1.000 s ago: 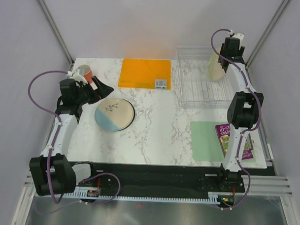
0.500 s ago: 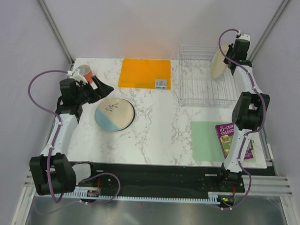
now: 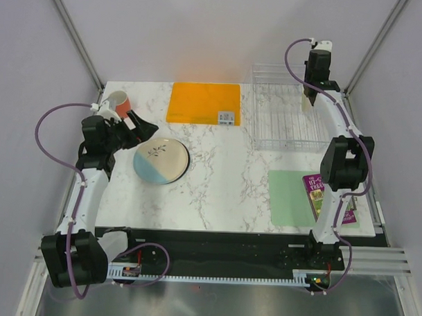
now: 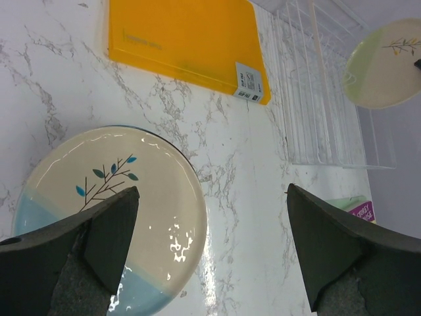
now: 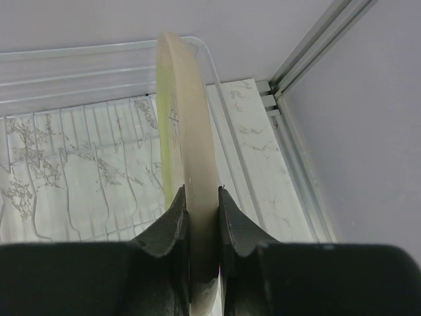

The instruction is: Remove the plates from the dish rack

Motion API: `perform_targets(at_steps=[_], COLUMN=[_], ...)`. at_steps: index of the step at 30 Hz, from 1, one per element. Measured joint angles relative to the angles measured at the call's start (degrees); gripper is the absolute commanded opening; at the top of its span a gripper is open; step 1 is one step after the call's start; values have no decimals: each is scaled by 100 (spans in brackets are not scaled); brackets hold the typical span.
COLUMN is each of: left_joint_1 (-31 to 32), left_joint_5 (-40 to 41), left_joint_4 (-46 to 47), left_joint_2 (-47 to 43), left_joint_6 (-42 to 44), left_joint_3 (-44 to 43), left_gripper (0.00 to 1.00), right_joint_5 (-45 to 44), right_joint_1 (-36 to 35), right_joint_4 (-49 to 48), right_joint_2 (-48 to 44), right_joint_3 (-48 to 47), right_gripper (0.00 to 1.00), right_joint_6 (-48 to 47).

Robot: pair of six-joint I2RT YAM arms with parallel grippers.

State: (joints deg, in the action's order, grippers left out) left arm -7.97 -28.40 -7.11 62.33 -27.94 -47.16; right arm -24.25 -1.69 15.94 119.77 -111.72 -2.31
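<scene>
The right gripper (image 5: 200,197) is pinching the cream plate (image 5: 191,125) by its rim, holding it upright over the dish rack's (image 3: 282,119) far right corner. The counter (image 3: 224,176) is lying leftward and nearer. The left gripper (image 4: 212,191) is hanging spread.

The top camera looks steeply down from above the near edge of the table (image 3: 223,193), taking all of it in, the rack (image 3: 285,115) at far right. The left wrist camera sits low, well left of the rack, facing it. The right wrist camera hangs close over the rack. All three share the rack; both wrist views share the cream plate (image 5: 191,164) above it.
</scene>
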Motion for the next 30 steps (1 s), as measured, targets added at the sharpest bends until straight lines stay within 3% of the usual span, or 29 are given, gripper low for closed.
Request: perform_targets(at_steps=[7, 12, 20, 30], left_joint_1=[0, 0, 0, 0], left_joint_5=[-4, -28, -186, -330], left_joint_4=[-48, -39, 109, 332], left_joint_2=[-37, -98, -109, -184], left_joint_6=[0, -2, -57, -282], left_joint_3=[0, 13, 229, 507], left_gripper=[100, 100, 100, 100], right_joint_5=[-433, -251, 1147, 2935], right_joint_1=[-188, -151, -337, -887], right_joint_4=[-46, -7, 295, 227], right_joint_2=[-835, -1513, -2616, -3088], right_joint_3=[420, 844, 1652, 2662], right_gripper=[0, 0, 0, 0], right_joint_6=[-378, -254, 752, 2041])
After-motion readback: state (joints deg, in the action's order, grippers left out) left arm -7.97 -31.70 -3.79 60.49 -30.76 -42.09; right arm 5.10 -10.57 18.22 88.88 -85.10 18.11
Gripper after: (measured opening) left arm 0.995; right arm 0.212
